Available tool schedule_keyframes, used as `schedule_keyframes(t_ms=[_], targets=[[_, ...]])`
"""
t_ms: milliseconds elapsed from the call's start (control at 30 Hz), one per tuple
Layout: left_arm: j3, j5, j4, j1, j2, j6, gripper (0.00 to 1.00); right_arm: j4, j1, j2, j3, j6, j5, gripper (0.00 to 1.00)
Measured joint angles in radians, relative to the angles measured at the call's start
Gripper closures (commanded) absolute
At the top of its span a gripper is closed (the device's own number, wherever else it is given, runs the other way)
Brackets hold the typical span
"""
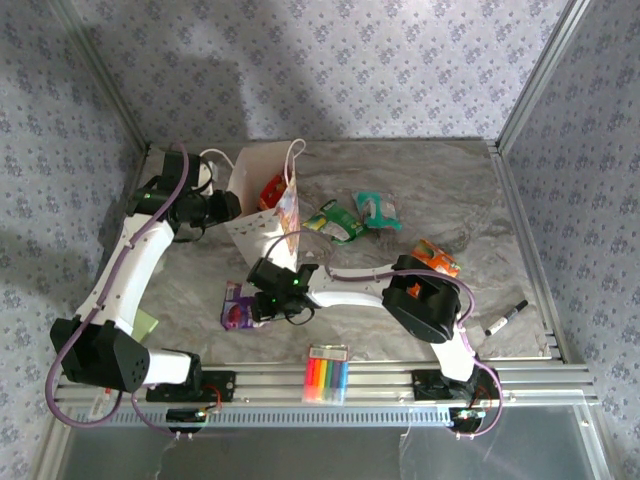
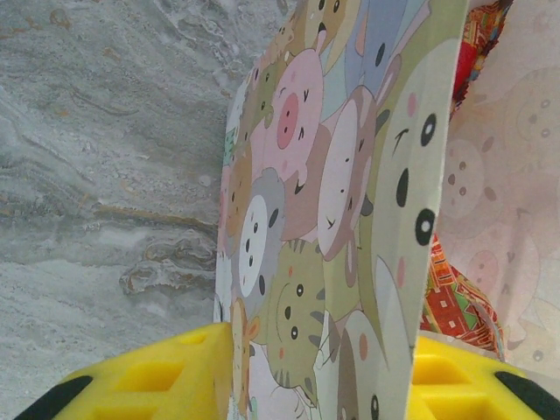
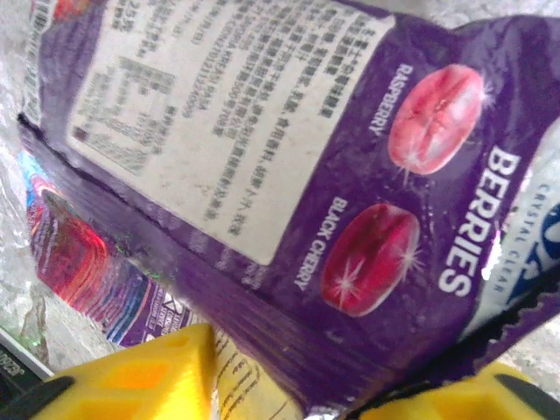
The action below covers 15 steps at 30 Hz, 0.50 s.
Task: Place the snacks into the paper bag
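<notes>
Left claw (image 2: pixel 315 378) part open around paper bag (image 2: pixel 350 175) wall; red packet (image 1: pixel 272 188) inside bag. Right claw (image 3: pixel 306 376) closing on purple packet (image 3: pixel 350 175), desk (image 1: pixel 450 190) front-left.

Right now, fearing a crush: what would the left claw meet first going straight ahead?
The paper bag: its cartoon-printed side sits right between the fingers of the left claw. Pushing on would likely crumple it.
</notes>
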Motion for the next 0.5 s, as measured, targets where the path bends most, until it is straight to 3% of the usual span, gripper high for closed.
schedule_keyframes(t_ms=[133,467,500], targets=[[-0.002,-0.001,0.000,0.000,0.000,0.000,0.61,0.011,-0.007,-0.001,0.000,-0.005,-0.011,0.79],[-0.006,0.000,0.000,0.000,0.000,-0.001,0.61,0.018,-0.023,-0.058,-0.058,-0.020,-0.010,0.93],[-0.006,0.000,0.000,0.000,0.000,-0.002,0.61,0.017,-0.024,-0.064,-0.064,-0.023,-0.009,0.99]])
